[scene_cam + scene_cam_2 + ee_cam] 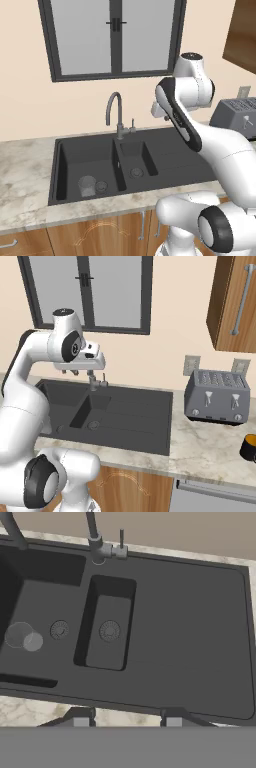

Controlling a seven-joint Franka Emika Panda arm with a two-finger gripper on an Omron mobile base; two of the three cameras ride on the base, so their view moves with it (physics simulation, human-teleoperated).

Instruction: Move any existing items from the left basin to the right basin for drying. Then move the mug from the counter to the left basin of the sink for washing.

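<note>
Glass (86,185) in left basin (75,160), beside drain (101,186)

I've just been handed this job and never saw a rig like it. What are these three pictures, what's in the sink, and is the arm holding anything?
A white robot arm stands before a kitchen sink. Two pictures come from cameras behind it, left and right; the third looks down from its hand. The gripper hangs above the sink, jaws apart, holding nothing. A clear glass stands in the wide left basin; the narrow right basin beside it has nothing in it. The black mug waits on the counter, past the toaster.
</note>
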